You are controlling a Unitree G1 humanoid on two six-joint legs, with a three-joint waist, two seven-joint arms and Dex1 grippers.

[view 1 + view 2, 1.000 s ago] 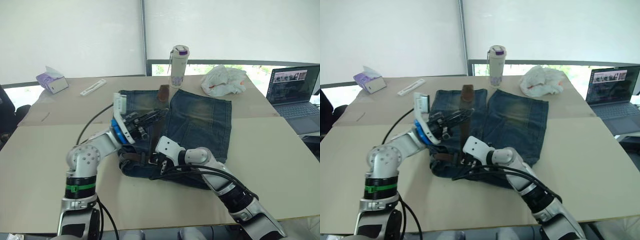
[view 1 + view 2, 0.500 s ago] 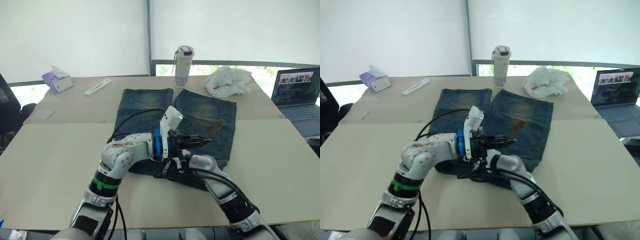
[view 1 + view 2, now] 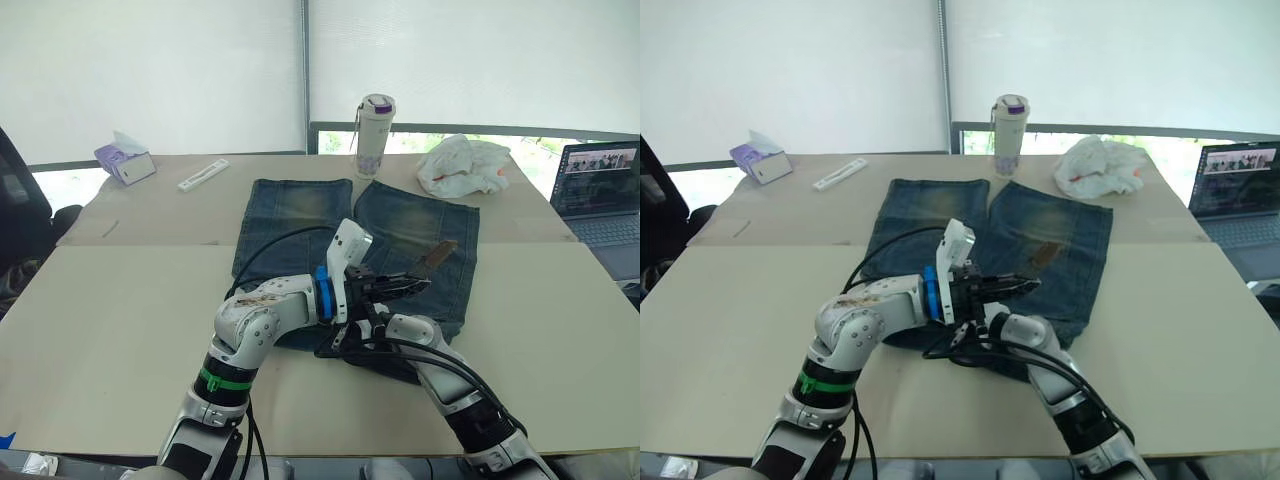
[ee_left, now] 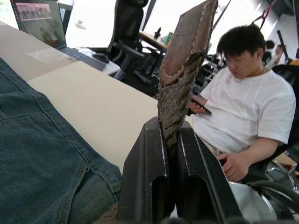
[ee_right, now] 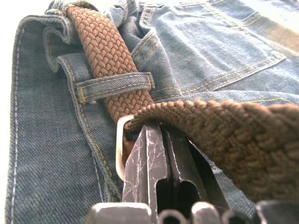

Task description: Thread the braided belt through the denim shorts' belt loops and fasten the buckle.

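Two claws: mine, both over the denim shorts point(image 3: 400, 240) mid-table.
Left gripper point(image 4: 170, 140): pinching the braided belt point(image 4: 180, 88) tip, lifted rightward.
Right gripper point(image 5: 161, 140): pressed together at the buckle point(image 5: 119, 149), near waistband.
Belt: through one belt loop point(image 5: 114, 85).

I see soft daylight glowing through the white roller blinds point(image 3: 150, 70); the beige table point(image 3: 100, 330) shows faint shadows, no blur.

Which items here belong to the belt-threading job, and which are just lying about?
In the job: braided belt, denim shorts, belt loop, buckle, left claw shut on the belt's tip, right claw at the buckle.

Lying about: tumbler, tissue box, crumpled white bag, laptop.
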